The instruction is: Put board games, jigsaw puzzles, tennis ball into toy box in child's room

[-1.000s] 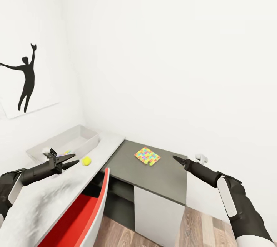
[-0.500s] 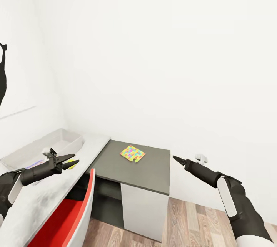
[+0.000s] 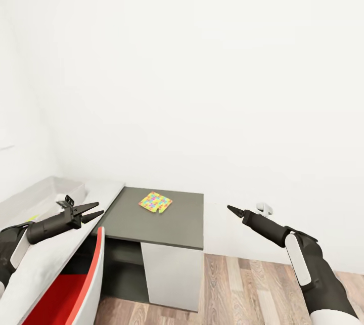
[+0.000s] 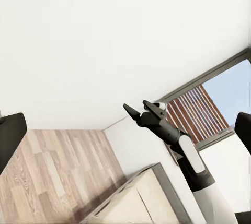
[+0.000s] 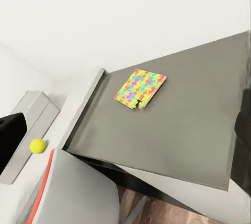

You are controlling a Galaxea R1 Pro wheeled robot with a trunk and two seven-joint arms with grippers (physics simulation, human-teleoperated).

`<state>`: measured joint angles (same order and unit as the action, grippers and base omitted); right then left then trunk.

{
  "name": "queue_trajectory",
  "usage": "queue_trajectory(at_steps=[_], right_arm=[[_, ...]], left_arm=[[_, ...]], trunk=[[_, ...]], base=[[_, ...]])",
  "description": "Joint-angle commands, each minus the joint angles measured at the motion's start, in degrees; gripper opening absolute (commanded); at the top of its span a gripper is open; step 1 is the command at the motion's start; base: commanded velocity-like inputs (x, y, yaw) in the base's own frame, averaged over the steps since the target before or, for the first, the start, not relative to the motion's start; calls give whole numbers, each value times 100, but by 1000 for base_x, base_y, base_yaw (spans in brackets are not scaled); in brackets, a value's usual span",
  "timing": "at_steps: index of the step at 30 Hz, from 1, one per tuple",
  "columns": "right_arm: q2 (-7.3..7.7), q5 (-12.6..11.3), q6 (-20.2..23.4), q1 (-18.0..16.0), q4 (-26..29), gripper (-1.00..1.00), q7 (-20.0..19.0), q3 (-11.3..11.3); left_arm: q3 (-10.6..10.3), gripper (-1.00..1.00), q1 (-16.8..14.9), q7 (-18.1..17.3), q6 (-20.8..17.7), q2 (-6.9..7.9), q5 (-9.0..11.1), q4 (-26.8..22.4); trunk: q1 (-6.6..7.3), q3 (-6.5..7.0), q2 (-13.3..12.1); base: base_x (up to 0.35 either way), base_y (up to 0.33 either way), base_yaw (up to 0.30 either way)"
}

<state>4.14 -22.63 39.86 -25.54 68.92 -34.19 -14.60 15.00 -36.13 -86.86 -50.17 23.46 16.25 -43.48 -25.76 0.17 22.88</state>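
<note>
One jigsaw puzzle, a bright multicoloured sheet, lies flat on the dark grey cabinet top of the table. The tennis ball rests on the pale desk top, just beside a corner of the light-grey toy box. My left gripper hovers open over the desk top, left of the puzzle. Off the table's right end, above the floor, my right gripper is held open and empty. The board games and the bed are out of view.
A red-and-white chair is tucked against the desk's front edge. A plain white wall runs behind the table. Wood-plank floor lies to the right. A dark-framed window shows in the left wrist view.
The head view has swung right, so the table, toy box and puzzle slid left in the picture and the wall silhouette left it. Both arms hold the same pose.
</note>
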Motion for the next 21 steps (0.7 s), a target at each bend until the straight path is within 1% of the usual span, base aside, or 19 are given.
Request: queue_trajectory(at_steps=[1,21], right_arm=[[-3,-22,39,-4,-2,100,-9,-8],[-8,-23,39,-4,-10,100,-8,-16]], left_arm=[[2,100,1,-15,-60,2,2,0],[-5,100,1,-10,-56,-7,5,0]], trunk=[[-2,-1,4],[-2,37,4]], base=[[-5,0,-278],[-4,0,-278]])
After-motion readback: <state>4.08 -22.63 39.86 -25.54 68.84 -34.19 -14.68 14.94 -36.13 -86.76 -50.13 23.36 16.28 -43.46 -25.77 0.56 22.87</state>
